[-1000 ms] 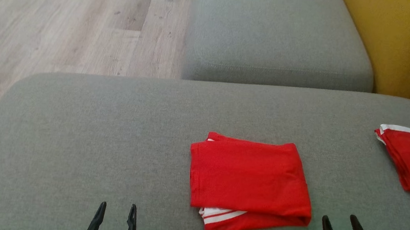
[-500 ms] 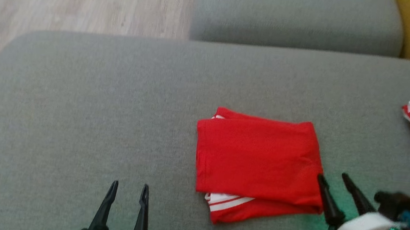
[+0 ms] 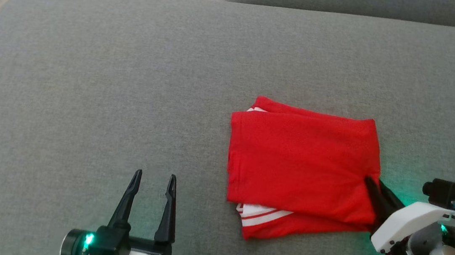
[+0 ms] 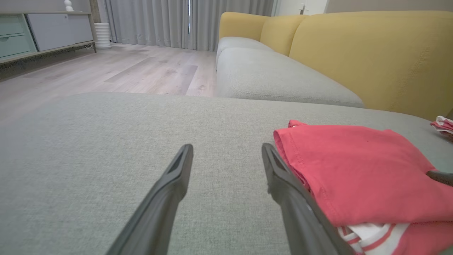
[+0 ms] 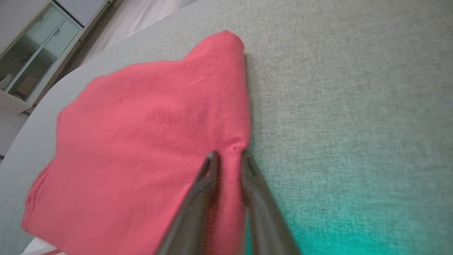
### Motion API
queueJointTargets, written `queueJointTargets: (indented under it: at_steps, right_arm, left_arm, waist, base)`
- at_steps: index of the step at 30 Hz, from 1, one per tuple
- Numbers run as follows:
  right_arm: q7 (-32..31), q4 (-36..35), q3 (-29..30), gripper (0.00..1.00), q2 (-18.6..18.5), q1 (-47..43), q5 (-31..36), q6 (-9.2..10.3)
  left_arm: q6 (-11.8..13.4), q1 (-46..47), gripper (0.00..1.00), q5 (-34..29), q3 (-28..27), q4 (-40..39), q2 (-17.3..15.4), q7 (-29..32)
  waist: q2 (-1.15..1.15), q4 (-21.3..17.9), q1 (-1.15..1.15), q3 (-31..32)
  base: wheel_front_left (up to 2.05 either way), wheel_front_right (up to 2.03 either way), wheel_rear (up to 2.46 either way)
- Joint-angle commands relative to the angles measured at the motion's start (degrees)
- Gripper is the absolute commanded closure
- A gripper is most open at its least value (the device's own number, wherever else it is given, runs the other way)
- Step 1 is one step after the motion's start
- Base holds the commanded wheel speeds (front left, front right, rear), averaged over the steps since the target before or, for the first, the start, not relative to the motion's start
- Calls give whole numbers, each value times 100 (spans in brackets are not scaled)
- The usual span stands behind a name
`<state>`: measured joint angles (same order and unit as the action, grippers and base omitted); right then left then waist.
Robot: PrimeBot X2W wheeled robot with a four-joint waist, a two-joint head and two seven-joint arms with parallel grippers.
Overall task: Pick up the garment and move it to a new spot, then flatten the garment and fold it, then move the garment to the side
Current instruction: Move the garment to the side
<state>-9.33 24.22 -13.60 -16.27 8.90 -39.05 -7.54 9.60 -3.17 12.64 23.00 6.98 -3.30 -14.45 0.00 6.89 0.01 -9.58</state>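
The folded red garment (image 3: 301, 169) lies flat on the grey sofa cushion (image 3: 90, 66), a white-striped layer showing at its near edge. The right end effector (image 3: 374, 181) is narrowed on the garment's right edge with a ridge of cloth pinched between its fingers, while the left end effector (image 3: 155, 175) stands wide and empty, apart to the garment's left. In my judgement the pinch may catch upper layers only, so a low, slow carry would keep the fold intact.
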Motion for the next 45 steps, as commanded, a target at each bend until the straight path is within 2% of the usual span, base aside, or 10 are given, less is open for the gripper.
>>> queueJointTargets:
  at_steps: [1,7,14,22,29,30,31,34,37,45]
  right_arm:
    - [41,-161,-92,100,-131,191,-57,5]
    - [216,-353,-83,100,-466,374,-49,5]
    - [114,-725,314,100,-1405,997,78,5]
    - [-208,-1123,1299,100,-2302,1414,364,5]
    - [-451,-1142,2225,100,-2627,1531,568,5]
    - [-471,-1112,2356,75,-2633,1538,633,5]
    - [-468,-1110,2470,0,-2629,1543,737,5]
    - [-364,-1219,2680,0,-2451,1506,1046,5]
    - [-307,-1468,2559,0,-2075,1307,1230,5]
    - [248,-1853,1505,0,-962,391,1455,5]
  left_arm:
    - [27,221,0,33,-104,-171,42,-55]
    - [32,339,0,151,-64,-257,42,-55]
    - [-36,802,0,273,49,-717,42,-55]
    - [-192,1163,0,344,44,-901,42,-55]
    - [-298,1356,0,351,-2,-1019,42,-55]
    - [-315,1376,0,348,-5,-1031,42,-55]
    - [-332,1393,0,345,-6,-1039,42,-55]
    - [-379,1439,0,357,-30,-1062,42,-55]
    - [-319,1434,0,233,-68,-992,42,-55]
    - [-214,1048,0,257,-184,-795,42,-55]
  waist:
    - [0,-40,-1,-38]
    - [0,-299,-1,-241]
    - [0,-796,-1,-769]
    - [0,-1193,-1,-1277]
    - [0,-1324,-1,-1548]
    - [0,-1327,-1,-1569]
    - [0,-1325,-1,-1584]
    - [0,-1300,-1,-1549]
    - [0,-1224,-1,-1351]
    - [0,-879,-1,-338]
  base:
    - [0,0,0]
    - [0,0,0]
    - [0,0,0]
    - [0,0,0]
    - [0,0,0]
    - [0,0,0]
    - [0,0,0]
    - [0,0,0]
    - [0,0,0]
    - [0,0,0]
